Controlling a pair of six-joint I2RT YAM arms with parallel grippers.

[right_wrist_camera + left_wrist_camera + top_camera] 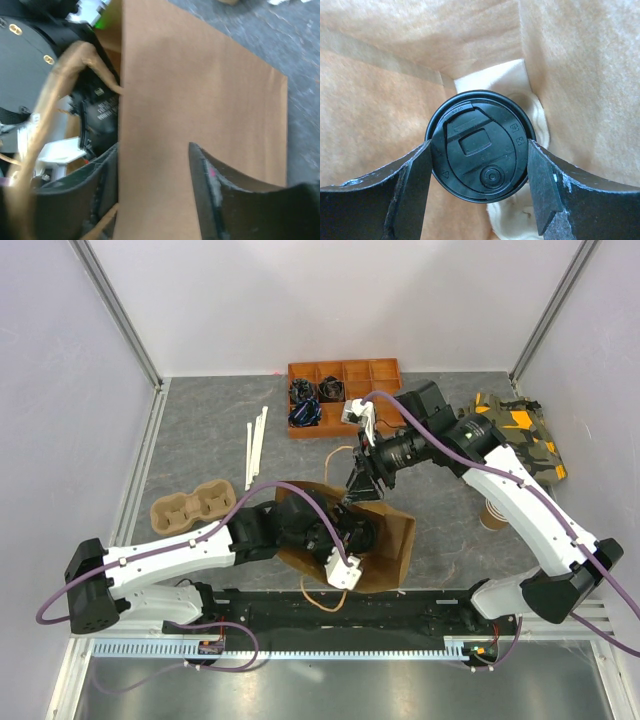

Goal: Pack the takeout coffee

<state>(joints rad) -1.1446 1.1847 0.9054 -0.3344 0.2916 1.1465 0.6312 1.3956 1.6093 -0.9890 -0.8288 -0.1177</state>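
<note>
The takeout coffee [475,125], seen from above as a round black lid, sits deep inside the brown paper bag [380,125]. My left gripper [479,148] is shut on it, one finger pressing each side of the lid. In the top view the left gripper [350,536] reaches into the mouth of the bag [390,540], and the cup is hidden there. My right gripper [152,150] stands open at the bag's rim. The bag wall [200,80] runs between its fingers, one inside and one outside. From above, the right gripper [362,480] is at the bag's far edge.
White paper [517,85] lies at the bag's bottom. An orange compartment tray [345,367] stands at the back. A cardboard cup carrier [192,505] and white sticks [255,445] lie left. A camouflage pouch [525,435] and a tan cup stack [492,512] are right.
</note>
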